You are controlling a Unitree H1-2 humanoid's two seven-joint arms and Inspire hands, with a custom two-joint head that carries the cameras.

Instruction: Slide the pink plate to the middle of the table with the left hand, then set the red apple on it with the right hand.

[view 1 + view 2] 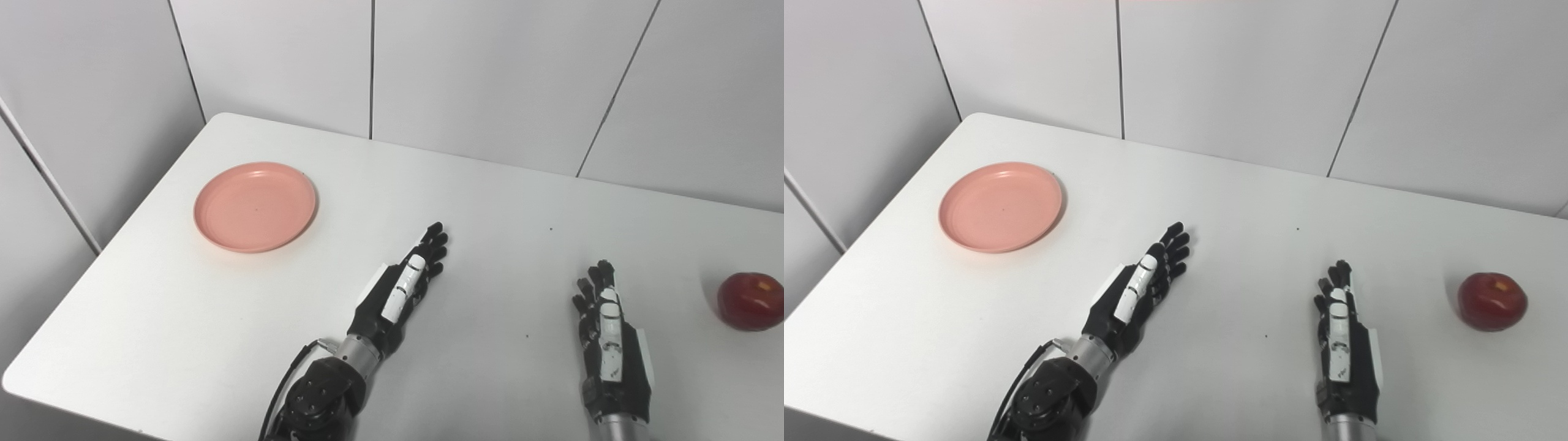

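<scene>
- Plate first – the pink plate (255, 206) lies on the white counter (490, 202), far-left of our left hand (401, 288); it must slide middleward, we judge.
- Both hands rest empty, fingers straight and apart.
- Right of our right hand (606, 334), well apart, sits the red apple (1492, 301), untouched.
- Our left eye view crowds the apple to the frame edge – the right eye view shows counter beyond it.
</scene>
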